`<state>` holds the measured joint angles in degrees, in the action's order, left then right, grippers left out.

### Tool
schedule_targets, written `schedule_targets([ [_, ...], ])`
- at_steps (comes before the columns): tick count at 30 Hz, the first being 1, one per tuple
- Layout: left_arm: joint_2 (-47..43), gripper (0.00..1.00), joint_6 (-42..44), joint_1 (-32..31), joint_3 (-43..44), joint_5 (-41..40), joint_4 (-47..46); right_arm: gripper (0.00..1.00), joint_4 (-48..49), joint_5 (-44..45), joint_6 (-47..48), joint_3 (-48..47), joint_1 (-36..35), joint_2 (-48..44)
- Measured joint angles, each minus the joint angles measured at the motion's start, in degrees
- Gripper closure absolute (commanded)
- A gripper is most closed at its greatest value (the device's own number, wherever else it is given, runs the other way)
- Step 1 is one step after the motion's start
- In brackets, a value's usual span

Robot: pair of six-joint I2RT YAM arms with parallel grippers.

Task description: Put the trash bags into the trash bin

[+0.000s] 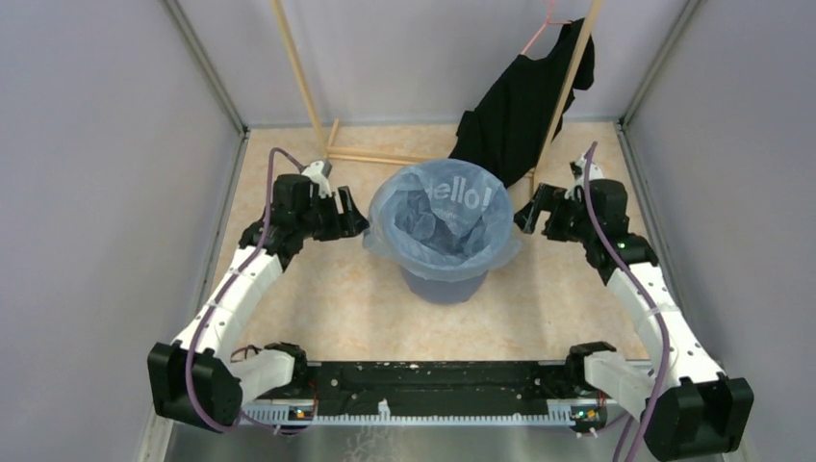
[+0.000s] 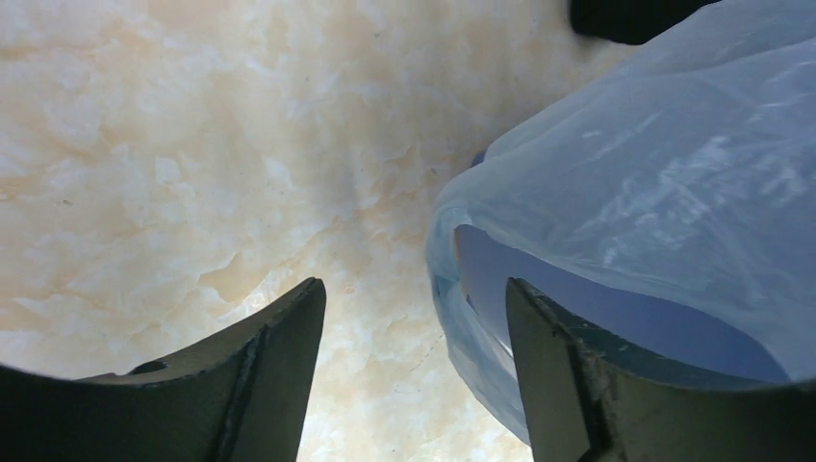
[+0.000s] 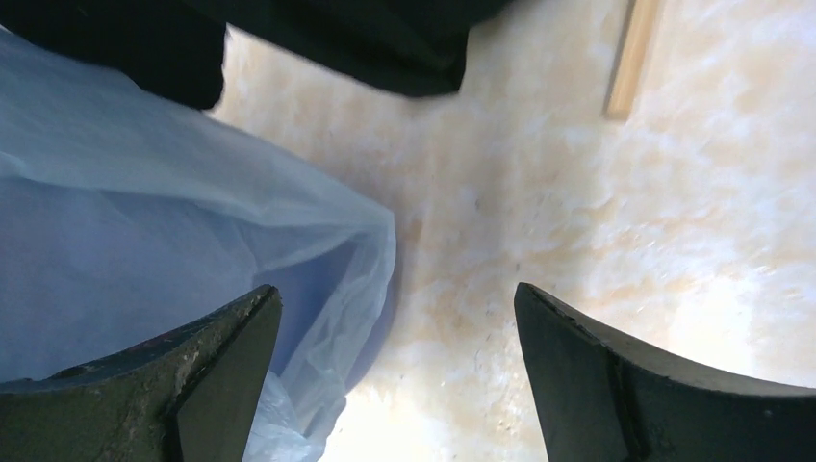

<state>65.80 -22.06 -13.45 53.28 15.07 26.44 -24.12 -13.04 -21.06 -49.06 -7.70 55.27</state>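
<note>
The pale-blue translucent trash bag (image 1: pixel 445 214) lines the round blue bin (image 1: pixel 445 284), its edge folded out over the rim, with white lettering on its far inner side. My left gripper (image 1: pixel 358 219) is open beside the bin's left rim. In the left wrist view the left gripper (image 2: pixel 416 298) has the bag's hanging edge (image 2: pixel 664 183) just inside its right finger, with bin wall (image 2: pixel 616 313) under the film. My right gripper (image 1: pixel 524 214) is open beside the right rim. In the right wrist view the right gripper (image 3: pixel 396 306) has the bag (image 3: pixel 144 241) near its left finger.
A black garment (image 1: pixel 524 106) hangs on a light wooden rack (image 1: pixel 568 87) just behind the bin, close to my right gripper; it also shows in the right wrist view (image 3: pixel 337 38). More wooden bars (image 1: pixel 370 154) lie at the back left. Grey walls enclose the beige floor (image 1: pixel 327 298).
</note>
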Motion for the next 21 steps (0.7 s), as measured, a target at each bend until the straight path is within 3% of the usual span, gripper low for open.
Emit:
schedule_targets([
  [3, -1.31, 0.24, -0.28, 0.04, -0.02, 1.25, -0.85, 0.09, 0.72, -4.13, -1.42, 3.43, 0.0, 1.27],
  [9, 3.1, 0.49, -2.56, -0.31, -2.19, 9.42, -6.32, 0.12, 5.77, -12.87, -5.77, 8.33, 0.0, 5.07],
  [17, 6.27, 0.77, -6.49, -1.22, -10.73, 14.58, -12.0, 0.37, 15.69, -19.61, -12.33, 15.04, 0.0, 6.4],
  [21, 7.52, 0.85, -8.76, -1.92, -13.9, 16.74, -16.06, 0.49, 17.55, -21.33, -14.36, 16.04, 0.0, 7.43],
])
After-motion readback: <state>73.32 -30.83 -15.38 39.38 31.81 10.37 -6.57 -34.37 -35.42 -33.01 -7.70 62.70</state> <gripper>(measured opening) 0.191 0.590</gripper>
